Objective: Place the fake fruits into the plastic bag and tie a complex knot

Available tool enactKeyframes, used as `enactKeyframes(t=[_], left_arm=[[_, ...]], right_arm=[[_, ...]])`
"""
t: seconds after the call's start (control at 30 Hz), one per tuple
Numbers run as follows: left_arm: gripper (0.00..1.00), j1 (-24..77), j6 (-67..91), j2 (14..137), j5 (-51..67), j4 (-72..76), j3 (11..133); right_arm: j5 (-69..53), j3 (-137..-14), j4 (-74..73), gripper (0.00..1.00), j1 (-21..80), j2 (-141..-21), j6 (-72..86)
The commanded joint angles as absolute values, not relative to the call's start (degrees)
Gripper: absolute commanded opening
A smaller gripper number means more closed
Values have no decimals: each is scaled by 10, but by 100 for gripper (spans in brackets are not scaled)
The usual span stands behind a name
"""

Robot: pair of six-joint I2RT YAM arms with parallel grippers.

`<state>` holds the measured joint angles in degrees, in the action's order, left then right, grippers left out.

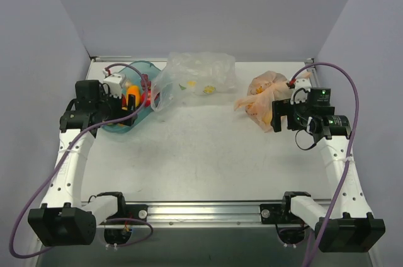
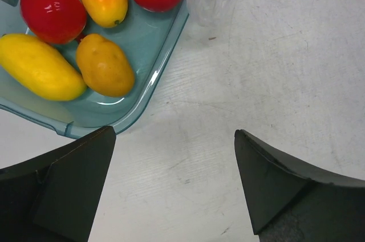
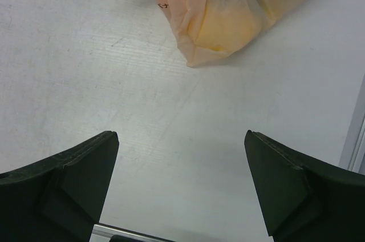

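The left gripper [image 2: 174, 133] is hovering with jaws spread wide and empty just beside the teal tray [image 2: 162, 59], where the fake fruits [image 2: 105, 65] are lying. The plastic bag [image 1: 195, 81] is sitting crumpled just right of that tray. The right gripper [image 3: 181, 134] is hanging released and empty near the peach-orange bag [image 3: 219, 8].

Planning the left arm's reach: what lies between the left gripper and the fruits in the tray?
Left wrist view: only bare table and the teal tray's rim separate the left gripper from the fake fruits.
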<state>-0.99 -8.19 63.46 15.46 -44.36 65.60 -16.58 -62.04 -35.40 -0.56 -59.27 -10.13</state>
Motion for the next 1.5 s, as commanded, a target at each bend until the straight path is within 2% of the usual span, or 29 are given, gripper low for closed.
enactKeyframes(t=[0.0, 0.17, 0.27, 0.33, 0.43, 0.7, 1.07, 1.33, 1.4, 1.43, 1.47], left_arm=[[97, -4, -110, 638, 138, -411, 682], [98, 59, -218, 663, 130, -402, 724], [97, 146, -292, 691, 88, -398, 741], [98, 211, -359, 705, 46, -372, 736], [97, 263, -433, 708, 43, -288, 712], [97, 300, -503, 822, 96, -125, 732], [97, 308, -648, 976, 45, 139, 738], [97, 303, -670, 1085, 9, 203, 801], [84, 304, -664, 1113, 4, 202, 829], [73, 306, -660, 1119, -12, 201, 838], [58, 311, -639, 1128, -36, 200, 859]], right_arm=[[-178, -639, -374, 100, -5, -597, -109], [-191, -646, -384, 100, -5, -612, -113], [-195, -654, -393, 100, -6, -621, -110], [-198, -656, -395, 100, -5, -628, -109], [-203, -653, -397, 100, -5, -629, -109], [-204, -669, -410, 100, -5, -643, -110], [-205, -665, -419, 100, -6, -657, -112], [-206, -664, -425, 100, -6, -668, -119], [-207, -664, -425, 100, -6, -670, -120], [-208, -664, -426, 100, -5, -670, -120], [-209, -663, -427, 100, -6, -669, -120]])
